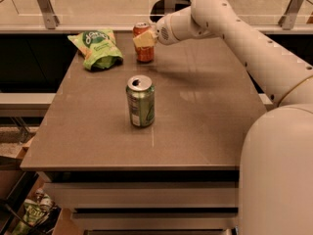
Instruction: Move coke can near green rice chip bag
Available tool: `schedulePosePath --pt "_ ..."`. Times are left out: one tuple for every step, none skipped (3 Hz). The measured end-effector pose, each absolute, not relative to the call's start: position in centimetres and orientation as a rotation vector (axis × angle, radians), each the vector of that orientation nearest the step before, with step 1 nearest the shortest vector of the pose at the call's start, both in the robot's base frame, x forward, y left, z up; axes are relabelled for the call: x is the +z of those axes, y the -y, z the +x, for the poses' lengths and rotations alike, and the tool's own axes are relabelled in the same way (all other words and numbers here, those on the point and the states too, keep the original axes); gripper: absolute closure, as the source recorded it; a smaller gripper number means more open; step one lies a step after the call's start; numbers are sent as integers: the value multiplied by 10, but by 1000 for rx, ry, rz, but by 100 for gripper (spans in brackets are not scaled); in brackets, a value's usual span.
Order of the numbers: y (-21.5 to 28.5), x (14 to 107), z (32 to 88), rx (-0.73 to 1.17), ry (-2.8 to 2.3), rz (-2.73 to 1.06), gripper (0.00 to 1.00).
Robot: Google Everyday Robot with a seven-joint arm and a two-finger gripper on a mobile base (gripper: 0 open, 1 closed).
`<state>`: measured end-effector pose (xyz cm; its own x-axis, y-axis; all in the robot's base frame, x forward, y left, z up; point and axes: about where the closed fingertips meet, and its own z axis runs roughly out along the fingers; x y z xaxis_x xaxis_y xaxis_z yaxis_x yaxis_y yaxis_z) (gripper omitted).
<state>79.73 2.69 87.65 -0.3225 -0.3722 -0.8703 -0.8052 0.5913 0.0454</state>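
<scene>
The coke can (144,53), red-orange with a silver top, stands upright at the back of the table, a short way right of the green rice chip bag (97,48). The bag lies wrinkled at the back left corner. My gripper (145,38) reaches in from the right and is opening at the can's upper half, with a pale finger pad (143,39) across its front. The can's base is at or just above the table surface.
A green soda can (141,102) stands upright in the middle of the brown table (205,126). My white arm (254,48) crosses the table's back right. A glass railing runs behind the table. Packets lie at the lower left (29,214).
</scene>
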Motion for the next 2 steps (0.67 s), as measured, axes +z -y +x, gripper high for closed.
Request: schedulePosePath --pt "-27 877 797 609 -1925 -943 59" --pt "-29 876 797 612 -1925 -945 36"
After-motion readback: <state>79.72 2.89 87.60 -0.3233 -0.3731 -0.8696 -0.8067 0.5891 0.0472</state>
